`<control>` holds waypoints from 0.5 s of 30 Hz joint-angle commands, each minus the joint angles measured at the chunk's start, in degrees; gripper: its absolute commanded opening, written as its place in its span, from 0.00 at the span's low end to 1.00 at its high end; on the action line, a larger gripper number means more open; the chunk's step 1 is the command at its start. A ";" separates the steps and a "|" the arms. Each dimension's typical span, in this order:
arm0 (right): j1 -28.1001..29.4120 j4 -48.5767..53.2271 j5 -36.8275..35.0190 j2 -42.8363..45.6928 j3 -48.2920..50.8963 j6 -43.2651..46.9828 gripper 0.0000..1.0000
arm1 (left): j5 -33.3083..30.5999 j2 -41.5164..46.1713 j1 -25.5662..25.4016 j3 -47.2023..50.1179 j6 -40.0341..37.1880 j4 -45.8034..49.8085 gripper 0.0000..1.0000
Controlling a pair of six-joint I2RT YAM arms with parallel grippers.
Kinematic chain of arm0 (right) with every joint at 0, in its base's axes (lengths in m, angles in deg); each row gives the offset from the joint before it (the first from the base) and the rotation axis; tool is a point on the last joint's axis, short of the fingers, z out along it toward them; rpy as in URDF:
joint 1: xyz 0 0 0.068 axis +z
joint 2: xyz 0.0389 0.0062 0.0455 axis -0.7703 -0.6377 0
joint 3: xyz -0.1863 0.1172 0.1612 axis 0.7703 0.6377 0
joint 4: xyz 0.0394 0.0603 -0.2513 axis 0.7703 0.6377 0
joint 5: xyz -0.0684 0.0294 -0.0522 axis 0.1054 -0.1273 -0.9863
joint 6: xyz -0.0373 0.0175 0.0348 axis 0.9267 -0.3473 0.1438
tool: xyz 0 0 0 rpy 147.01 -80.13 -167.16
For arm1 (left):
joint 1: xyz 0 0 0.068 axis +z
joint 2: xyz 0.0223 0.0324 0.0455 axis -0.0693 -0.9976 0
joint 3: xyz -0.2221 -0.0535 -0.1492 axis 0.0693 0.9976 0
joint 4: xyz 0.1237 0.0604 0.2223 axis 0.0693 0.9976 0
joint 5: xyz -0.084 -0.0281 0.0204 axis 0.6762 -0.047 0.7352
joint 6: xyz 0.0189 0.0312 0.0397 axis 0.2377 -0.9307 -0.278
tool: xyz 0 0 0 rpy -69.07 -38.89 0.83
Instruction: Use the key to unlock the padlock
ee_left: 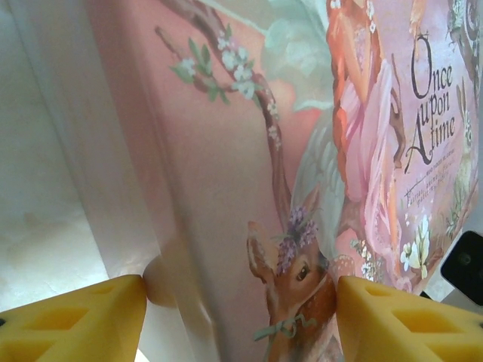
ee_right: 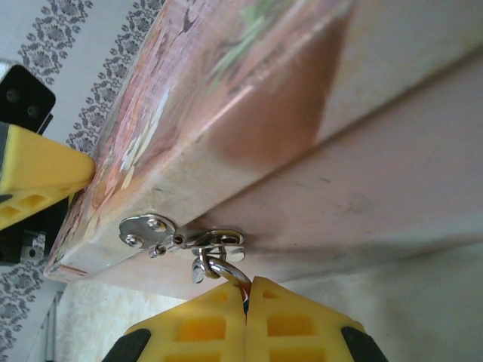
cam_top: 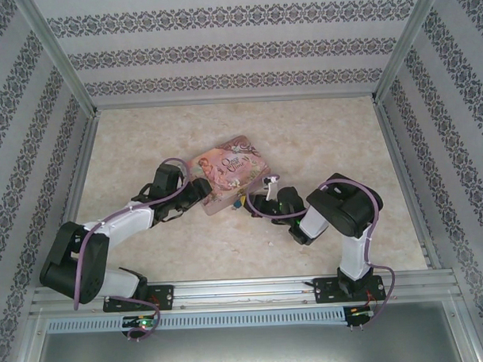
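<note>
The padlock's silver shackle [ee_right: 226, 270] hooks through the metal hasp [ee_right: 215, 243] on the front wall of the pink illustrated tin [ee_right: 226, 90]. My right gripper [ee_right: 247, 290] is shut on the padlock, and its yellow fingertips hide the teal body. From above, the right gripper [cam_top: 255, 203] sits at the middle of the tin's front wall. My left gripper [ee_left: 241, 320] straddles the tin's [ee_left: 249, 151] left corner, one yellow finger [ee_left: 83, 324] against its side wall and the other against the lid's edge. The key is hidden.
The tin lies slantwise in the middle of the beige marbled table [cam_top: 327, 138]. Patterned walls [cam_top: 229, 50] with metal frame posts close in the back and both sides. The left gripper's yellow finger [ee_right: 38, 177] rests against the tin's left end.
</note>
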 commanded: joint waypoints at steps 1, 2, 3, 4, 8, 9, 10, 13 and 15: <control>0.24 -4.19 -2.21 0.93 -1.13 -5.62 0.00 | 0.27 0.16 -1.28 2.63 0.39 4.38 0.66; 0.31 -4.19 -2.47 0.89 -1.14 -6.29 0.00 | 0.23 0.40 -1.32 2.76 0.48 4.33 0.66; 0.33 -4.19 -2.97 0.98 -1.01 -6.86 0.00 | 0.16 0.58 -1.27 2.85 0.48 4.34 0.66; 0.25 -4.14 -3.42 1.08 -0.90 -7.44 0.00 | 0.15 0.68 -1.29 3.03 0.48 4.31 0.66; -0.22 -4.19 -3.54 1.34 -1.22 -9.98 0.00 | 0.14 0.76 -1.28 3.38 0.48 4.17 0.66; -0.37 -4.19 -3.49 1.25 -1.48 -10.95 0.00 | 0.15 0.70 -1.30 3.39 0.57 4.12 0.66; -0.42 -4.19 -3.43 1.15 -1.73 -11.66 0.00 | 0.11 0.71 -1.26 3.40 0.57 3.96 0.66; -0.57 -4.19 -3.62 0.89 -2.24 -13.28 0.00 | 0.02 0.61 -1.32 3.39 0.66 3.71 0.66; -0.83 -4.19 -4.55 0.78 -1.89 -14.58 0.00 | 0.02 0.42 -1.32 3.31 0.82 3.48 0.66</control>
